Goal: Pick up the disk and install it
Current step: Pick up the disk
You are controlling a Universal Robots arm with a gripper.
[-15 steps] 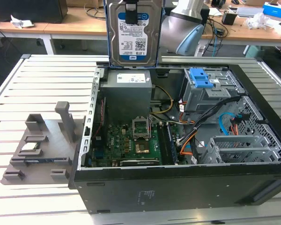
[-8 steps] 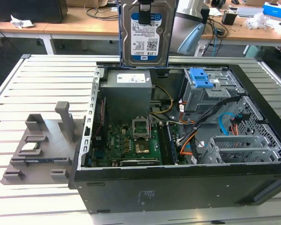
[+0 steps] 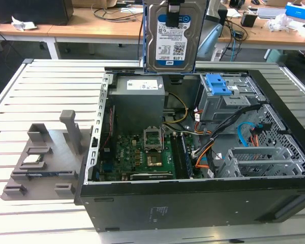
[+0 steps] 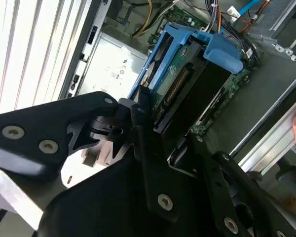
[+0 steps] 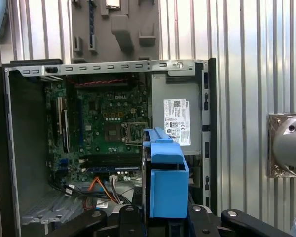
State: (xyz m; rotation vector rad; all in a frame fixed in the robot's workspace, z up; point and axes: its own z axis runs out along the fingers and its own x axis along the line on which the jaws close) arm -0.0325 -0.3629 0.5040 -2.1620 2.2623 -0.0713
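- The black gripper (image 4: 163,131) is clamped tight on one end of the disk (image 4: 187,84), gripping it across its flat faces, between the blue rails.
- In the exterior view the disk hangs upright in the air, label facing the camera, above the back of the open computer case (image 3: 193,203) and just over the grey power supply box (image 3: 140,96).
- The case lies on a slatted worktop (image 3: 46,91).
- A grey parts holder (image 3: 46,157) sits just beside the case, on the exterior view's left.

Probably a lab: cluttered desks (image 3: 102,26) behind a slatted metal workbench (image 3: 46,86).
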